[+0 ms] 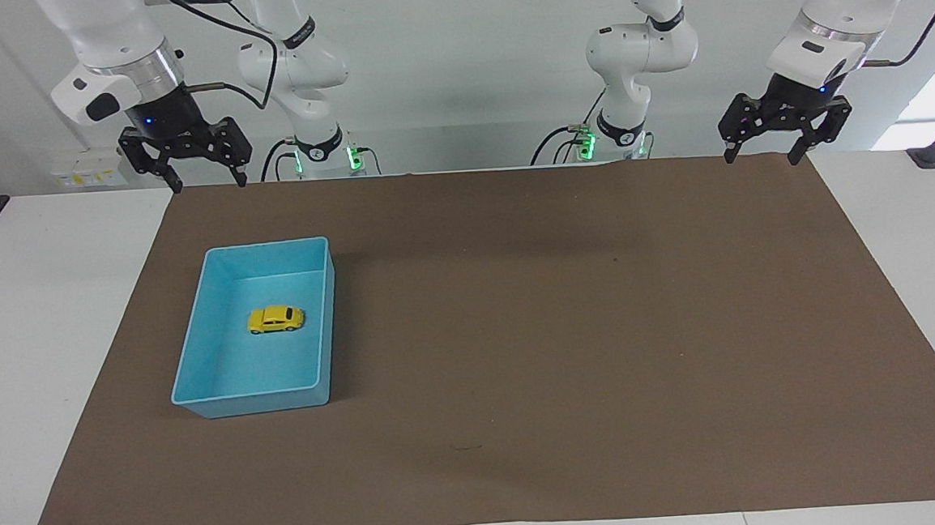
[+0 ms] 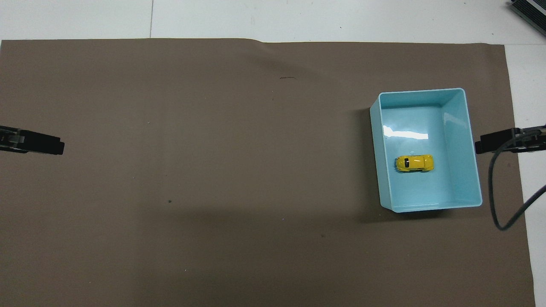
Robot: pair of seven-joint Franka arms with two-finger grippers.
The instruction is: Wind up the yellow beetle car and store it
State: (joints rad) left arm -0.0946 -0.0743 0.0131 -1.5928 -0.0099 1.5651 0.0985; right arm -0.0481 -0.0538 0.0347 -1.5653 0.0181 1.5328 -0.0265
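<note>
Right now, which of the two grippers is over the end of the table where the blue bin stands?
The right gripper, up above the mat's edge at the blue bin's end; the left gripper hangs over the other end.

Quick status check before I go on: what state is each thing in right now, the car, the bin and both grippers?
yellow beetle car: upright on its wheels, inside the bin, held by nothing.
blue bin: open-topped, on the brown mat toward the right arm's end, holding only the car.
right gripper: open, empty, raised at the mat's edge by the robots.
left gripper: open, empty, raised, waiting.
</note>
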